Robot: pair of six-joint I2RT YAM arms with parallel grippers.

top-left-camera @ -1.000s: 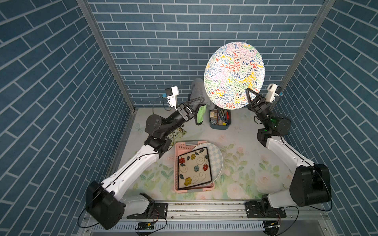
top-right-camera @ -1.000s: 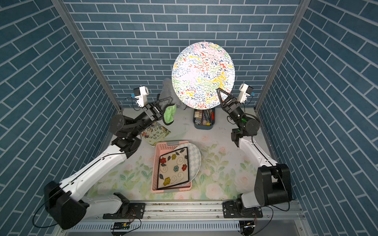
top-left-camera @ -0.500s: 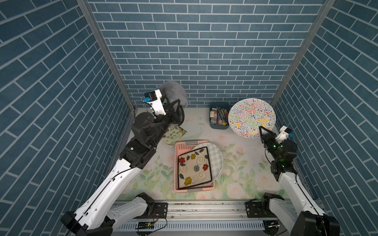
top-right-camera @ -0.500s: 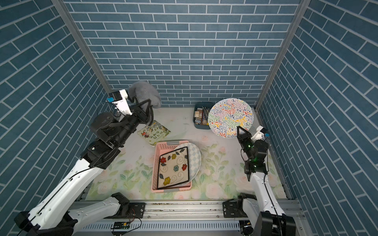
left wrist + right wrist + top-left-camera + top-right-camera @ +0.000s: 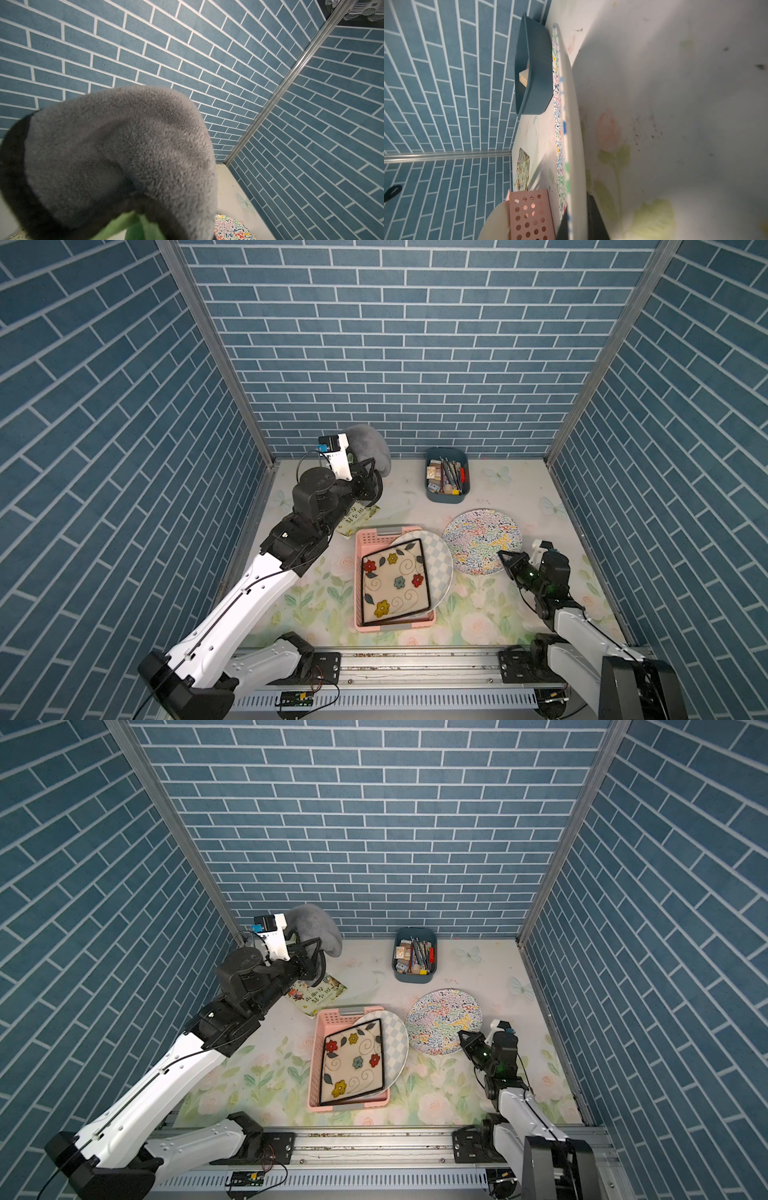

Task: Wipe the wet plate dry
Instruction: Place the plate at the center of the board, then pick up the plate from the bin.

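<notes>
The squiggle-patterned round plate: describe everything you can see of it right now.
The round plate has a face of multicoloured squiggles and a plain cream underside. It lies near-flat, face up, beside the pink basket. The right hand is shut on its near rim. That rim is held a little above the mat.

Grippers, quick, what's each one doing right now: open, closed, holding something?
Left gripper: closed, holding the grey cloth.
Right gripper: closed on the rim of the patterned plate.
</notes>
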